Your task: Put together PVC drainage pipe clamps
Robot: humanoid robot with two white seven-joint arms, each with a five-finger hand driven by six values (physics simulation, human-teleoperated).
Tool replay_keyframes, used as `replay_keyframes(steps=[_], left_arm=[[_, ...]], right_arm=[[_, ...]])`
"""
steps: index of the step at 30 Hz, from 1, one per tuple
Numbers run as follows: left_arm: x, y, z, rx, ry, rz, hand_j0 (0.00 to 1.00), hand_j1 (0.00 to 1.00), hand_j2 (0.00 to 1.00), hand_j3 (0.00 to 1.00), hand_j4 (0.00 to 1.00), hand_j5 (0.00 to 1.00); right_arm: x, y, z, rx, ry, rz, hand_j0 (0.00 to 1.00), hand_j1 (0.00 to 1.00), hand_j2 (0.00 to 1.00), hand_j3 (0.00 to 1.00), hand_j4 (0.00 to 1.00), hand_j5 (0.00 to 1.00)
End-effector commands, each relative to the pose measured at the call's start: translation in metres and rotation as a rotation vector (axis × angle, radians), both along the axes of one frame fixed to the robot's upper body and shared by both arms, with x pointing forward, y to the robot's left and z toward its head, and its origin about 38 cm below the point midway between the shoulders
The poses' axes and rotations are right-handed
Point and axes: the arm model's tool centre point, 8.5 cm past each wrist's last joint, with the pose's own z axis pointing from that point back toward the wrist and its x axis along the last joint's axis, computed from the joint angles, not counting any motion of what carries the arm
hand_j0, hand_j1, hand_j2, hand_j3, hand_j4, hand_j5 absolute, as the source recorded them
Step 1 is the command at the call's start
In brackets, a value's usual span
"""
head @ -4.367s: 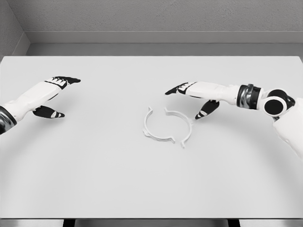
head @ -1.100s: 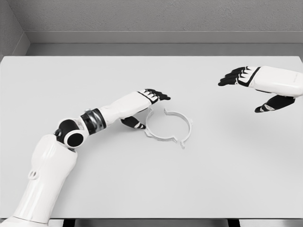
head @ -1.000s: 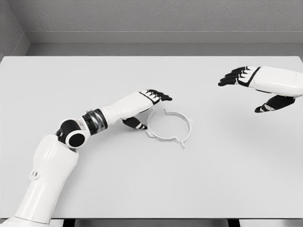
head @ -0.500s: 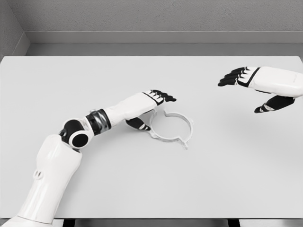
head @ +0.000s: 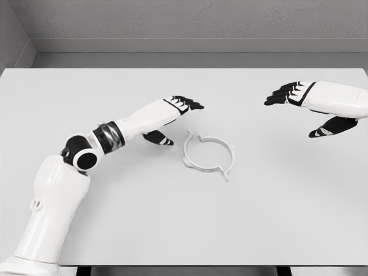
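1. Clamp halves (head: 208, 155) are lying mid-table (head: 172, 230), seemingly forming a nearly closed ring; can't tell if the tabs are seated.
2. Left hand (head: 171, 118) is hovering just left of the ring, fingers relaxed, gripping nothing. Risk: any sideways brush is likely knocking the light halves apart.
3. Right hand (head: 313, 103) is hanging well away at far right, released too, so nothing is bracing the ring against sliding.

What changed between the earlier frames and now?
The left hand reached in from the table's left, pushed the left clamp half rightward against the right clamp half, closing the ring, and has now pulled back clear of it. The right hand withdrew to the right and hovers open. Nothing was grasped.
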Motion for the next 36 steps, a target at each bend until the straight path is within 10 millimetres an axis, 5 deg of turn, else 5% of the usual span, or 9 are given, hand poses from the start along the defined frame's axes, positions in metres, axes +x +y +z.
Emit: replay_keyframes(steps=[1,6,17,36], left_arm=[[0.001,0.005,0.006,0.011,-0.018,0.004,1.00,1.00,1.00,1.00,1.00,1.00],[0.003,-0.039,0.022,0.079,-0.065,-0.123,1.00,1.00,1.00,1.00,1.00,1.00],[-0.011,-0.083,0.018,0.104,-0.076,-0.217,1.00,1.00,1.00,1.00,1.00,1.00],[-0.024,-0.084,0.013,0.145,-0.093,-0.255,1.00,1.00,1.00,1.00,1.00,1.00]], right_arm=[[0.000,0.000,0.001,0.006,0.002,-0.003,1.00,1.00,1.00,1.00,1.00,1.00],[0.000,0.000,0.001,0.006,0.003,-0.001,1.00,1.00,1.00,1.00,1.00,1.00],[-0.004,0.005,0.006,0.003,-0.013,0.020,1.00,1.00,1.00,1.00,1.00,1.00],[-0.004,0.005,0.006,0.002,-0.013,0.019,1.00,1.00,1.00,1.00,1.00,1.00]])
